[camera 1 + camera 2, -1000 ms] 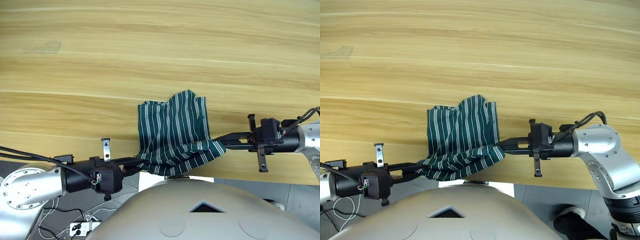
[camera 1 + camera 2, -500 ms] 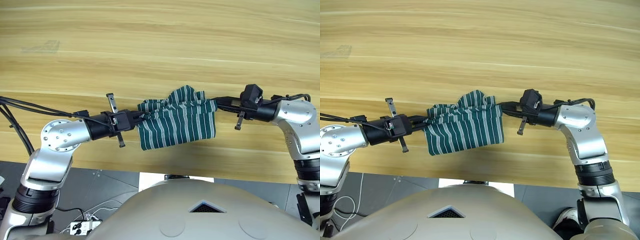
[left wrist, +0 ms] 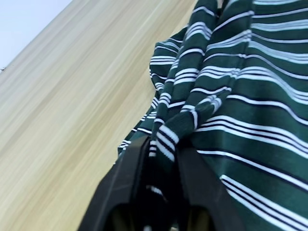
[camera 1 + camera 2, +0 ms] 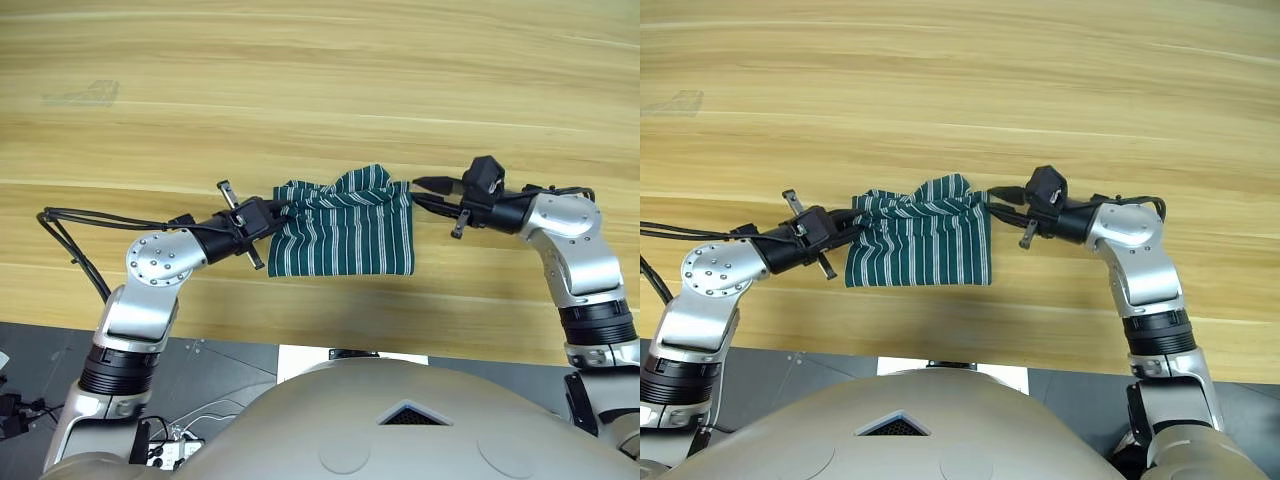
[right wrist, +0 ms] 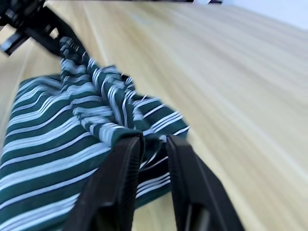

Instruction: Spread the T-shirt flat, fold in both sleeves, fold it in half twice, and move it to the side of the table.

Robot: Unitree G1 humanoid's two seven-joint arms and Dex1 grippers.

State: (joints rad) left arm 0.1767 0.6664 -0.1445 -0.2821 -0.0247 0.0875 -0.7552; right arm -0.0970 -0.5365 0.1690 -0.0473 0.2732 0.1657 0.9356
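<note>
Green cloth with white stripes, the T-shirt (image 4: 345,235) lies folded between the two hands on the bench (image 4: 300,80), at about 6 o'clock of the wooden top and close to its near edge. The left hand (image 4: 272,213) is starting to open on a gathered wad of fabric at the shirt's 10 o'clock corner. The right hand (image 4: 420,191) is likewise opening on a bunch of cloth at the 2 o'clock corner, and each hand's two fingers show only a sliver of striped fabric between them. Along the top edge between the grips the cloth is puckered and slack, and below it the shirt lies as a compact, roughly square panel. Neither sleeve can be made out, and the lower edge rests on the wood. By my reading the job is in its folding step, with a fold just laid over. The next move calls for drawing the hands apart toward 9 and 3 o'clock to take up the slack, then laying the shirt down toward 12 o'clock without letting either corner slip.
</note>
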